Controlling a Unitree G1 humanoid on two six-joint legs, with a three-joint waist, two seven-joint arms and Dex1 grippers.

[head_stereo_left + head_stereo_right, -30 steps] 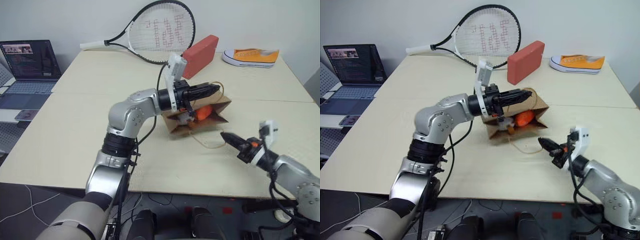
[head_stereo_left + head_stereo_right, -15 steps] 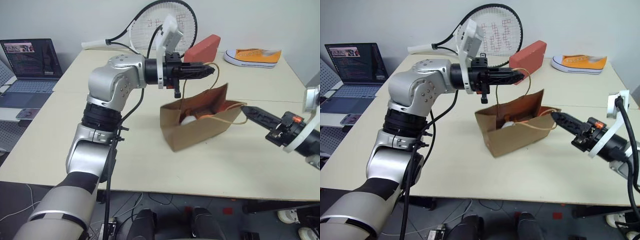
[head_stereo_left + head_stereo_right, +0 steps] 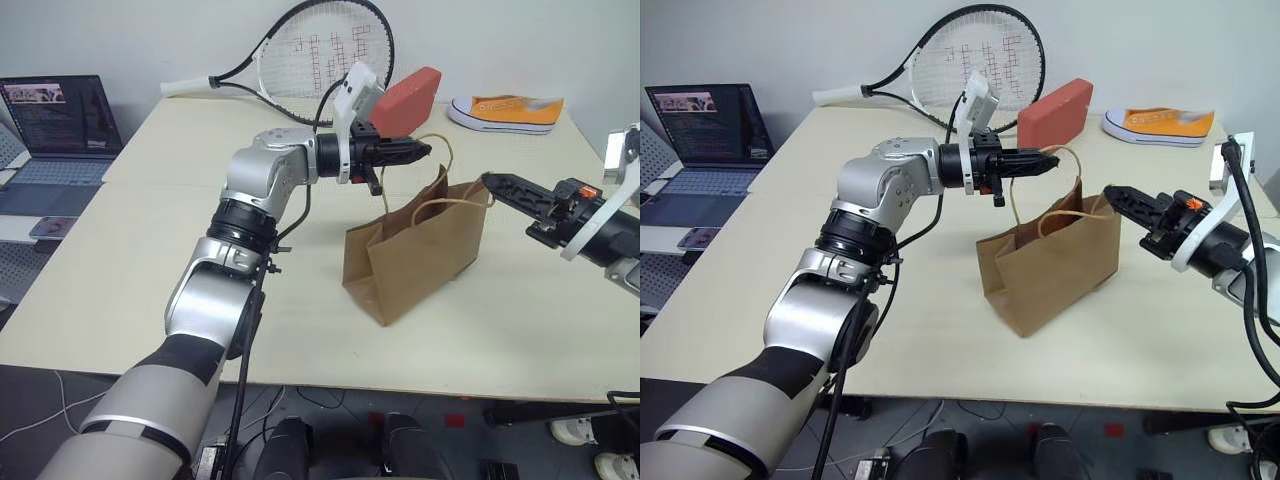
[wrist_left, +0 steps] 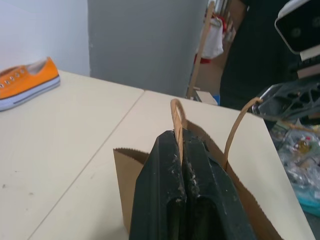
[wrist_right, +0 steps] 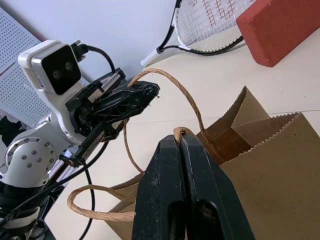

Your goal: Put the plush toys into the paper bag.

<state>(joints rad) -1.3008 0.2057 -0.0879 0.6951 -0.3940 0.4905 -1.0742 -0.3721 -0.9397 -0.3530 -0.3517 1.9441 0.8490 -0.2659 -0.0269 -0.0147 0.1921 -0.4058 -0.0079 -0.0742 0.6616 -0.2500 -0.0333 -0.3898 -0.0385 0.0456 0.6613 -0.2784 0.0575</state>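
Head views: paper bag (image 3: pixel 415 250) stands upright on the table (image 3: pixel 150 260), hung between both grippers. Left wrist: left gripper (image 4: pixel 179 145) is clamped on one cord handle (image 4: pixel 176 117). Right wrist: right gripper (image 5: pixel 180 145) is pinched on the other handle (image 5: pixel 186 100).

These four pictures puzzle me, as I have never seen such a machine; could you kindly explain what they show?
It is a humanoid robot with two arms. Two pictures come from cameras in its head, looking down over a beige table; two come from cameras on its wrists. The left tool and the right tool are each shut on a tan cord handle of the upright brown paper bag. Farther back on the table lie a black-and-white tennis racket, a red brick-shaped block and an orange sneaker. An open laptop sits on a desk to the left.
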